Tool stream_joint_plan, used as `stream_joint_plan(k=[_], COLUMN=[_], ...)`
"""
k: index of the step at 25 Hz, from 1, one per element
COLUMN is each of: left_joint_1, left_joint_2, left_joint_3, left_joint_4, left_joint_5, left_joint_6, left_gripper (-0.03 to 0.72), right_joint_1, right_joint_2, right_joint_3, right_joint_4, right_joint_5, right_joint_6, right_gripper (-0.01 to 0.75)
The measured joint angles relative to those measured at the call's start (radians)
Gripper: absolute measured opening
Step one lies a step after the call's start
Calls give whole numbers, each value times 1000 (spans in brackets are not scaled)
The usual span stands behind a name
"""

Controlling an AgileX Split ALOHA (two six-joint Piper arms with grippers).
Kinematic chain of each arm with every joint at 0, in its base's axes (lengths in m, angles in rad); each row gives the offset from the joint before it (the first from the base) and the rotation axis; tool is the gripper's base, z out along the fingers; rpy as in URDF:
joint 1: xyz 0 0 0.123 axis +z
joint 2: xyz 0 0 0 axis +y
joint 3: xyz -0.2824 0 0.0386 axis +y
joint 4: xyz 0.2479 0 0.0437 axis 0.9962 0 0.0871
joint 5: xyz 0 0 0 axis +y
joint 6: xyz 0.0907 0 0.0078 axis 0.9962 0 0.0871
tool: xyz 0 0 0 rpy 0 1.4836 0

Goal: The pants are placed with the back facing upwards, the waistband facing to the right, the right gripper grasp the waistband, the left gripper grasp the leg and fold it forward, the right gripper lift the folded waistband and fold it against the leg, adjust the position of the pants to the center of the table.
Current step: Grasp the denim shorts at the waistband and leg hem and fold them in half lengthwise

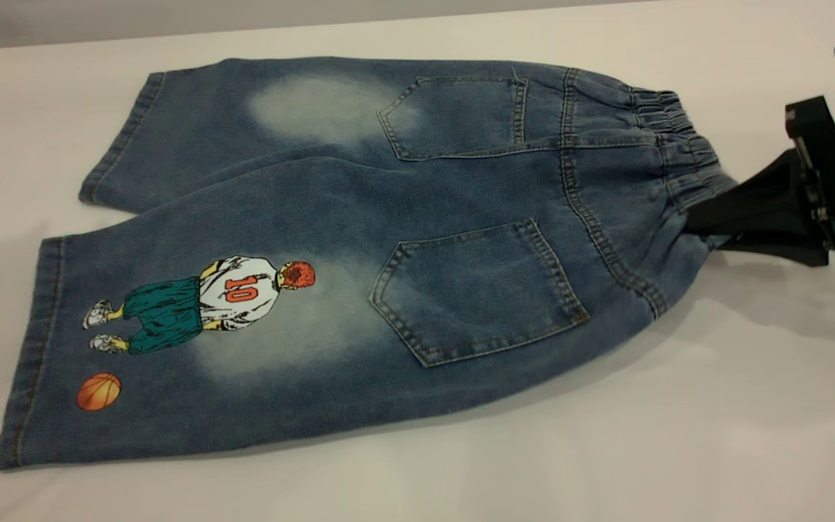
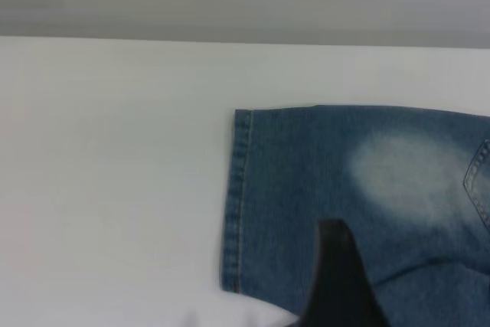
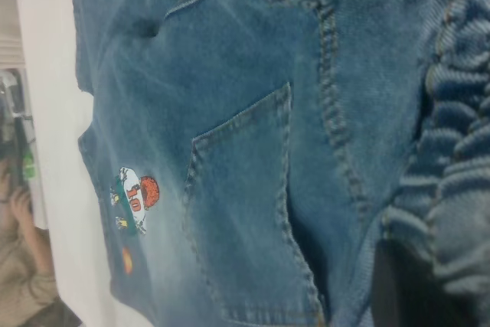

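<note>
Step one done, I'd say: right gripper (image 1: 700, 217) fingers clamped on blue denim shorts' (image 1: 359, 239) ruffled waistband (image 1: 678, 145); left gripper (image 2: 341, 281) in the air away from the shorts, fingers' state unclear, must shift to printed leg (image 1: 171, 341).

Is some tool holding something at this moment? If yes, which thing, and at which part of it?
The right tool holds the pants at the waistband, which is bunched toward it. The left tool hangs in the air away from the pants and holds nothing visible.

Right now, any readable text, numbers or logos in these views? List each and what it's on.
"10", red digits on the white jersey of the printed player on the leg of the pants.
The same print shows in the right wrist view, again reading "10".
No other words, brands or labels are visible.
</note>
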Motion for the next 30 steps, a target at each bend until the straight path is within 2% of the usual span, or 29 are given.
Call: stream_joint_plan(k=[11, 18, 21, 27, 30], left_joint_1=[0, -5, -41, -131, -143], left_joint_2=[0, 44, 75, 140, 166], left_joint_3=[2, 12, 45, 146, 191], left_joint_4=[-5, -33, -25, -18, -17], left_joint_5=[132, 299, 358, 359, 356], left_joint_6=[0, 2, 12, 81, 87], left_gripper=[419, 419, 419, 419, 419], right_joint_1=[0, 20, 30, 32, 32], right_joint_2=[-146, -197, -197, -197, -197], right_joint_3=[1, -1, -24, -61, -61], right_joint_4=[0, -10, -42, -101, -104], right_joint_5=[-56, -58, -67, -65, -71], right_joint_6=[0, 8, 39, 95, 95], right_gripper=[45, 45, 45, 45, 45])
